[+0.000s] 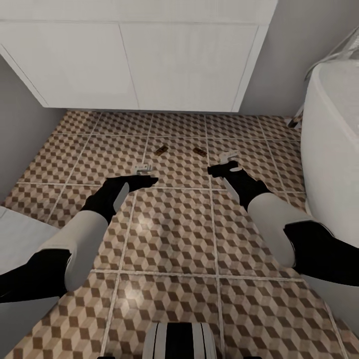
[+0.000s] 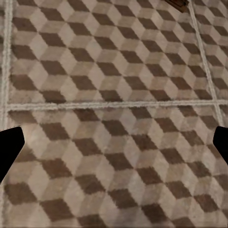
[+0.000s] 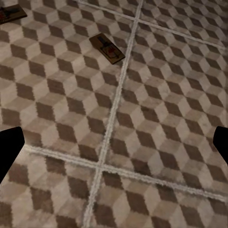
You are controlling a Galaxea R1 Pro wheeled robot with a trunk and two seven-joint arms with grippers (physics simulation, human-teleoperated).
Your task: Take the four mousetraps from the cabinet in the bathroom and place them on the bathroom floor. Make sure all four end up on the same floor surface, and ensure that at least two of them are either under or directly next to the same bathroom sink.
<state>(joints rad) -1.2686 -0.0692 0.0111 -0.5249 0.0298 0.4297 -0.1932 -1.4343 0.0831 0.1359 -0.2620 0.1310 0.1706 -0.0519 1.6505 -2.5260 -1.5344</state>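
Two mousetraps lie flat on the cube-patterned bathroom floor [image 1: 169, 224], one [image 1: 160, 149] left of the other [image 1: 200, 151], roughly a tile in front of the wide white wall-hung unit [image 1: 139, 60] that looks like the sink. In the right wrist view one mousetrap [image 3: 107, 48] lies beside a grout line and another [image 3: 10, 13] sits at the picture's corner. A trap's corner [image 2: 178, 4] shows in the left wrist view. My left gripper [image 1: 144, 174] hovers open just short of the left trap. My right gripper [image 1: 225, 163] hovers open beside the right trap. Both are empty. The cabinet is out of view.
The white rounded bathtub [image 1: 329, 149] stands close along the right, near my right arm. Grey walls close in on the left [image 1: 20, 134] and behind the tub. A pale flat object [image 1: 20, 239] sits at the left edge. My base [image 1: 179, 341] is at the bottom.
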